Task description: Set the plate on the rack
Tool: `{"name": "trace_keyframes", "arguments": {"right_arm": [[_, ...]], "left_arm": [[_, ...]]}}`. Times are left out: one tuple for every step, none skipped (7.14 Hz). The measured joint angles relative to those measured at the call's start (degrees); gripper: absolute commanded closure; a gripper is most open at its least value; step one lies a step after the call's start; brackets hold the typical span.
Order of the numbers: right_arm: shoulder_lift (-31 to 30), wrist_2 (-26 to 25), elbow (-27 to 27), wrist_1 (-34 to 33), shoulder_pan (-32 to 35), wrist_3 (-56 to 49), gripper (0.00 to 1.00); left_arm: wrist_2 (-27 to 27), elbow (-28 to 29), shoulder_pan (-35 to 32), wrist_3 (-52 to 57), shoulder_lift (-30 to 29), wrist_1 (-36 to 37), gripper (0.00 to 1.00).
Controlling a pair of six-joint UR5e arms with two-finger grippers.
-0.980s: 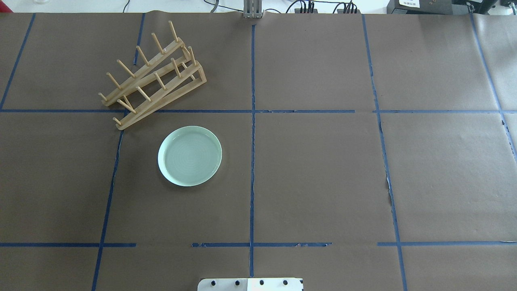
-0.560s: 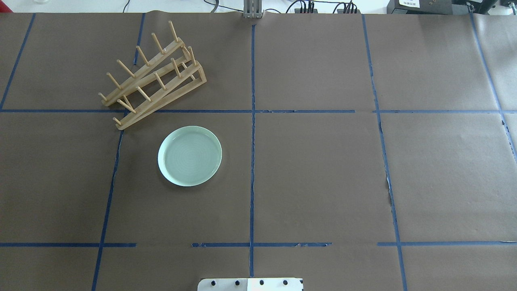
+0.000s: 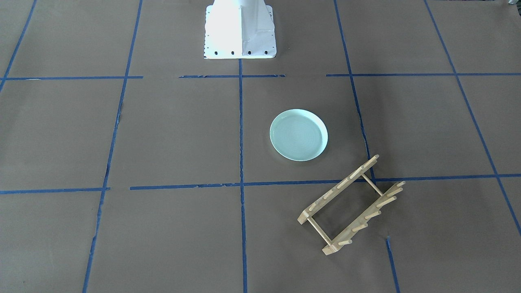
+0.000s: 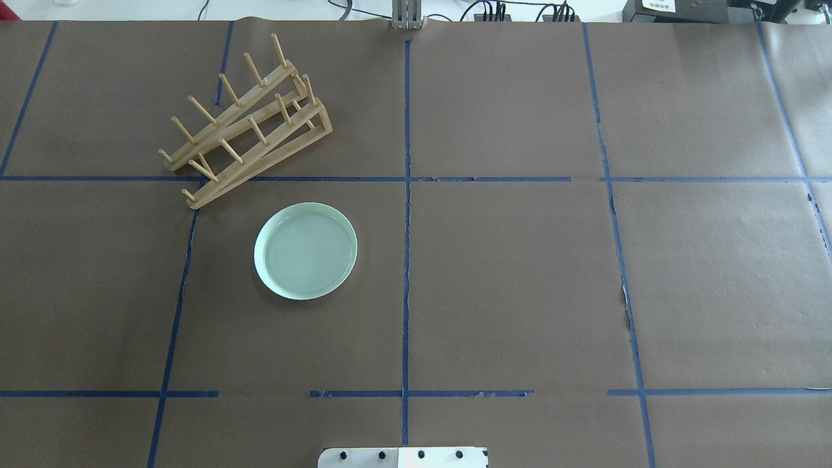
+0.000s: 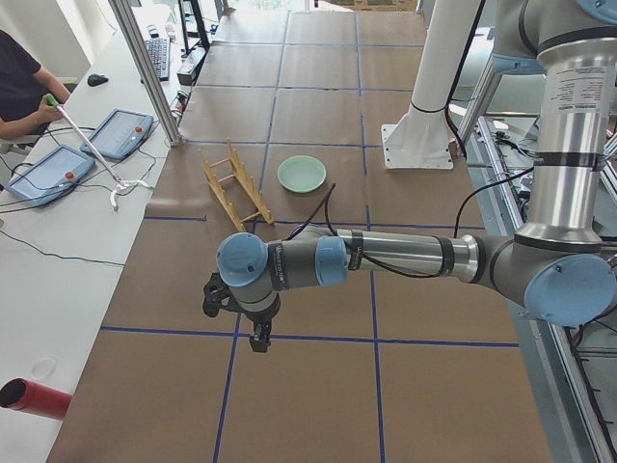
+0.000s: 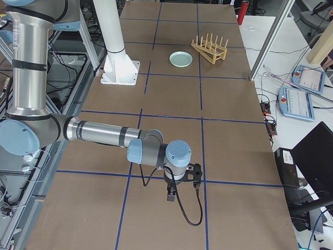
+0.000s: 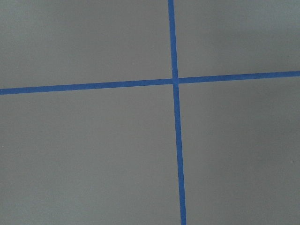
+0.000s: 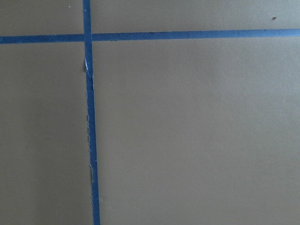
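The pale mint-green plate (image 4: 305, 251) lies flat on the brown table cover, left of centre; it also shows in the front view (image 3: 298, 134) and both side views (image 5: 302, 174) (image 6: 181, 59). The wooden rack (image 4: 279, 146) stands just beyond it, apart from it, set at an angle, with nothing in it (image 3: 338, 189). Both arms reach far out to the table's ends. The left gripper (image 5: 258, 338) and the right gripper (image 6: 170, 195) hang above bare cover, far from the plate. I cannot tell whether either is open or shut. The wrist views show only cover and blue tape.
The robot's white base plate (image 4: 403, 457) sits at the near table edge. Blue tape lines (image 4: 406, 195) grid the cover. An operator (image 5: 24, 87) with tablets (image 5: 123, 132) sits beside the table. A red cylinder (image 5: 34, 397) lies off the table's end.
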Motion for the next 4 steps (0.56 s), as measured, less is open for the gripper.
{"name": "trace_keyframes", "arguments": {"right_arm": [[0.0, 0.0, 0.0, 0.0, 0.0, 0.0, 0.00], [0.0, 0.0, 0.0, 0.0, 0.0, 0.0, 0.00], [0.0, 0.0, 0.0, 0.0, 0.0, 0.0, 0.00], [0.0, 0.0, 0.0, 0.0, 0.0, 0.0, 0.00]], "left_arm": [[-0.1, 0.1, 0.0, -0.1, 0.4, -1.7, 0.00], [-0.3, -0.1, 0.1, -0.2, 1.2, -3.5, 0.00], [-0.8, -0.8, 0.5, -2.0, 1.4, -6.2, 0.00], [-1.4, -2.9, 2.9, -8.0, 1.4, -9.0, 0.00]]}}
